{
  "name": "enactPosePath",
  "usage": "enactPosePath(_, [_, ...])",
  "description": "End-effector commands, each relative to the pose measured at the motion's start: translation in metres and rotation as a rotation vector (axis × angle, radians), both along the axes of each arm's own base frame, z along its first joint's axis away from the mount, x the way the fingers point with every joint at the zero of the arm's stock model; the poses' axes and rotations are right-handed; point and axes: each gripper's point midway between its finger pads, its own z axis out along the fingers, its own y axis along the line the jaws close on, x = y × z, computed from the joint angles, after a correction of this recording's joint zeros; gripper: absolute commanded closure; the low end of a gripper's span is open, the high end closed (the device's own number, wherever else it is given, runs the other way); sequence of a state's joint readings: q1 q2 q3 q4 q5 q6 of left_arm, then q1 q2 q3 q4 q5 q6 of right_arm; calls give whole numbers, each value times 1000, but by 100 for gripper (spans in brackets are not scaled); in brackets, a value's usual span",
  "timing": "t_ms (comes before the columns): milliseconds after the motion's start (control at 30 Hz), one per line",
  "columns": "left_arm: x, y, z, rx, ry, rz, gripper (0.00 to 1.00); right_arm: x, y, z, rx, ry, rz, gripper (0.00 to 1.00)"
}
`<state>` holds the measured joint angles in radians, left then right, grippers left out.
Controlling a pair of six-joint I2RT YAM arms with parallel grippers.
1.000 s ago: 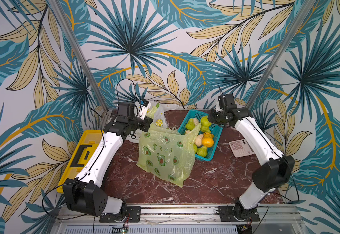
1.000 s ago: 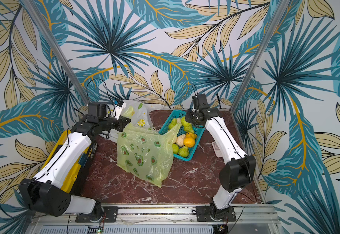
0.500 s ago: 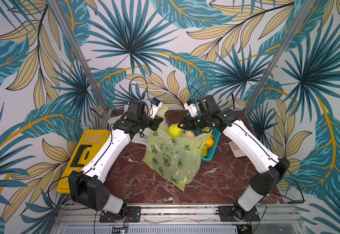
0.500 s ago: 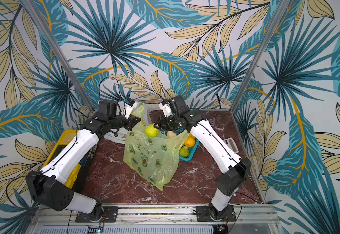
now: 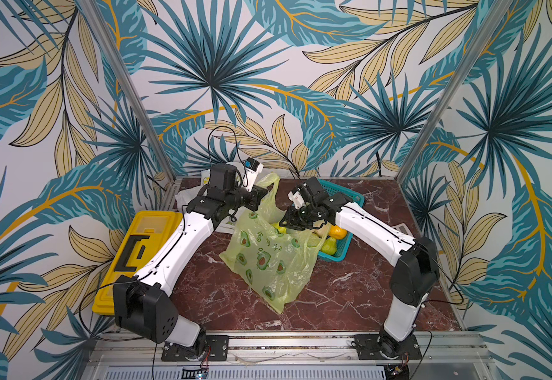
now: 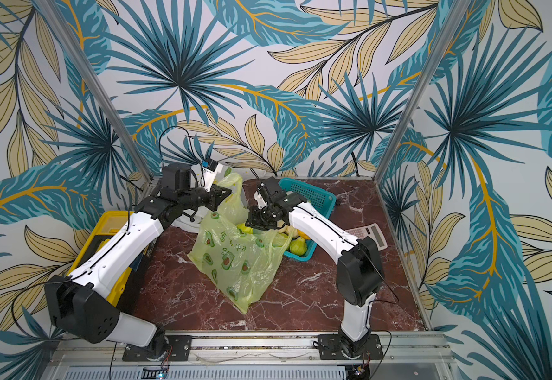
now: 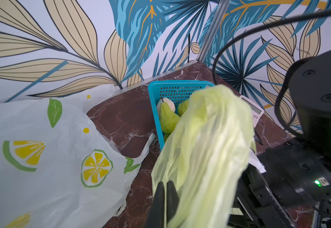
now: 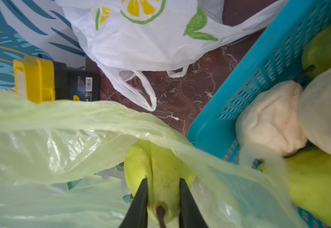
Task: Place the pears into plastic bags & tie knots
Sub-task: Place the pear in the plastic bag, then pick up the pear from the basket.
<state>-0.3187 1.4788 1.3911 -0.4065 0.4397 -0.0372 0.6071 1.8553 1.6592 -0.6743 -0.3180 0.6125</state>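
Clamping green pear point(image 8: 160, 158) | in right pincer point(image 8: 163, 180) | at yellow-green bag point(image 8: 52, 138) mouth

Both top views looked steeply down from high at the front edge, w/ the whole marble table point(image 5: 334, 296) at lower centre. Left wrist cam sat close, facing the teal basket point(image 7: 172, 91) & white lemon-print bag point(image 7: 42, 148); right wrist cam, closer still, shared both.

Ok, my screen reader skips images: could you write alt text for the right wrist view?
The right pincer grips a green pear by its stem end at the mouth of a yellow-green plastic bag. Beside it a teal basket holds more pears; a white lemon-print bag lies on the marble table.
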Motion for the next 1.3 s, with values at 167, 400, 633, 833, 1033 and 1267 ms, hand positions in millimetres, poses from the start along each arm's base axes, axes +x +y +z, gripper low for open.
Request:
enactPosePath(167, [0, 26, -14, -25, 21, 81, 93, -12, 26, 12, 40, 12, 119, 53])
enactPosePath(400, [-9, 74, -29, 48, 1, 229, 94, 7, -44, 97, 58, -179, 10, 44])
enactPosePath(633, [-24, 104, -11, 125, -63, 325, 94, 50, -181, 57, -227, -197, -379, 42])
enactPosePath(833, [-21, 126, -15, 148, -32, 420, 95, 57, -192, 3, -293, -85, -350, 44])
enactPosePath(1033, [-20, 116, -11, 109, -22, 376, 95, 50, -148, -29, -317, -39, -194, 32])
enactPosePath(1267, [-20, 101, -7, 43, 6, 316, 95, 71, -123, -63, -363, -3, -152, 23])
